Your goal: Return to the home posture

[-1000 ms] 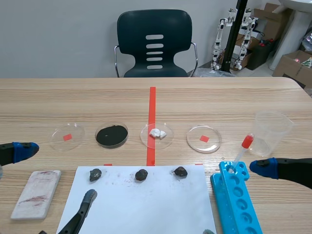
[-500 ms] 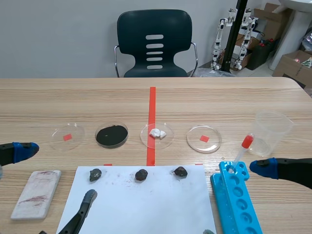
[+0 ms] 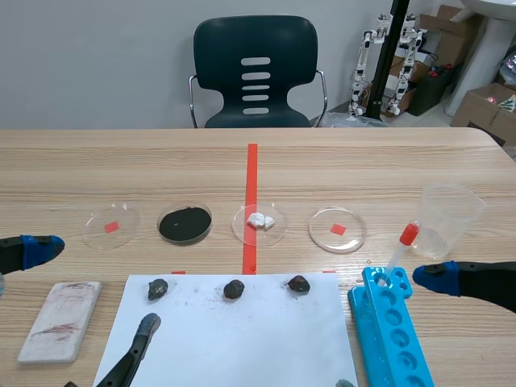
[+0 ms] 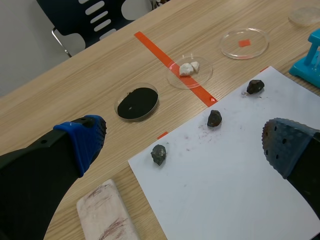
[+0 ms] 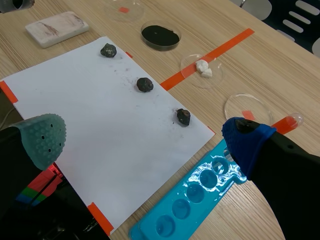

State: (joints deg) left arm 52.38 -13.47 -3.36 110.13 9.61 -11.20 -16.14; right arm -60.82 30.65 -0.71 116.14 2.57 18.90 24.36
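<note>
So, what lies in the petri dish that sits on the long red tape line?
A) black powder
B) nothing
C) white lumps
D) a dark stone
C: white lumps lie in that dish; the black powder lies apart from it.

This is a laboratory or test room rather than a home. On the long wooden table (image 3: 363,161), a row of clear petri dishes (image 3: 338,230) runs across the middle, one of them holding black powder (image 3: 185,223). Near the right edge stand a blue tube rack (image 3: 393,339), a red-bulbed dropper (image 3: 401,248) and a clear beaker (image 3: 450,219). Three dark rock samples (image 3: 234,289) lie on a white sheet (image 3: 242,339) at the near edge. Beyond the far right corner are cardboard boxes (image 3: 484,105) and what look like small white robot figures (image 3: 387,56) on a stand. An office chair (image 3: 255,72) stands against a bare grey wall.
</note>
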